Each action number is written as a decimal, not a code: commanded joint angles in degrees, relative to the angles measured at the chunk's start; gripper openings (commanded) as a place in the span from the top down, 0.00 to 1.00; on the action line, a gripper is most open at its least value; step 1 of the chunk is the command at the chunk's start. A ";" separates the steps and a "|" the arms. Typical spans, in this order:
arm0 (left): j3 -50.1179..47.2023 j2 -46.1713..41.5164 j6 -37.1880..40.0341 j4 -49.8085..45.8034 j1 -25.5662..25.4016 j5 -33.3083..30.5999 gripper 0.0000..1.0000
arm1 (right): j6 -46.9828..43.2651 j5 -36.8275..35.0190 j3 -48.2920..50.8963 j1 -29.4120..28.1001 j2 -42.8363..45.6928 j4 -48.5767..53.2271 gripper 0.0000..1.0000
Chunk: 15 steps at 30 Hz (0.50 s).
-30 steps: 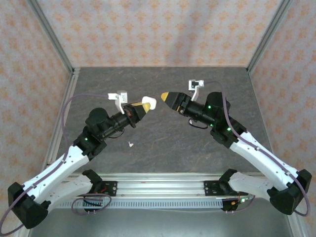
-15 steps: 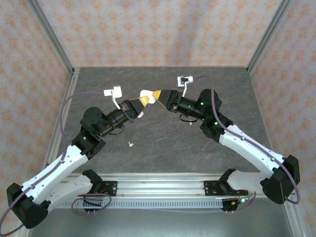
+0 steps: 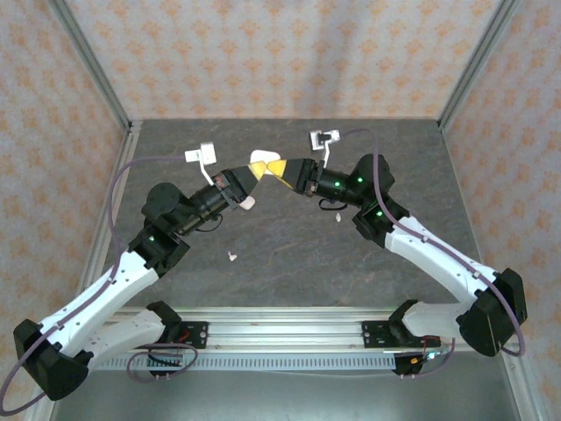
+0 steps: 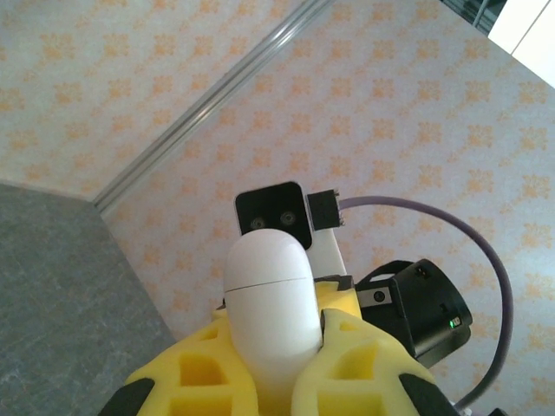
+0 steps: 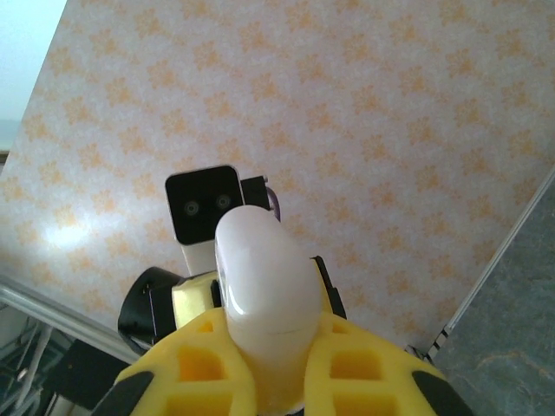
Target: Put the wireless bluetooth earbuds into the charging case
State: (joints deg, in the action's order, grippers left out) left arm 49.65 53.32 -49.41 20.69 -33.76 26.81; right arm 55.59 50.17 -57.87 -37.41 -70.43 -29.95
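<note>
Gripping charging case (image 4: 269,295) mid-air, left hand (image 3: 255,171), right hand (image 3: 279,168) both clamped on it, frame rails (image 3: 107,88) well apart

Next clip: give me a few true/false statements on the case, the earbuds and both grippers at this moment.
1. The left gripper has its jaws shut on the white case. True.
2. The right gripper hangs open, clear of the case. False: its jaws are shut on the same case from the other side.
3. The case lid stands open. False: it is closed, with just a seam line showing.
4. An earbud lies on the table near the left arm. True.
</note>
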 commanded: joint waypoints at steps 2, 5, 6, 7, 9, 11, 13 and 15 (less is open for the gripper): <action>4.68 -0.89 3.16 -5.87 -0.51 3.05 0.98 | -2.04 2.11 0.96 3.00 1.97 -2.32 1.00; 7.49 -0.72 7.27 -11.91 -0.46 3.89 0.64 | -6.96 4.23 0.76 4.51 3.55 2.37 1.00; 8.64 -0.54 8.84 -14.24 -0.45 4.00 0.55 | -9.08 4.70 0.48 4.95 4.60 4.68 1.00; 9.77 -0.45 10.03 -16.62 -0.43 3.64 0.42 | -11.08 5.33 0.24 5.45 5.31 7.03 1.00; 11.90 -0.41 12.83 -20.88 -0.35 3.04 0.25 | -15.37 6.58 -0.12 6.23 6.97 11.38 1.00; 12.51 -0.61 13.99 -25.11 1.06 1.70 0.20 | -21.71 7.03 -0.22 6.95 9.13 16.86 1.00; 11.23 -0.09 12.82 -23.17 4.13 5.74 0.20 | -30.02 6.40 -0.65 7.34 10.82 23.79 1.00; 9.86 0.65 14.38 -19.26 4.91 10.08 0.20 | -35.10 6.27 -1.47 7.35 11.28 27.48 1.00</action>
State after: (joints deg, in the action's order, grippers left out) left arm 60.49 53.41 -38.46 1.30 -30.15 31.14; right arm 33.28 54.92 -57.43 -30.30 -60.80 -10.52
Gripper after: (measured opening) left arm 0.799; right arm 0.085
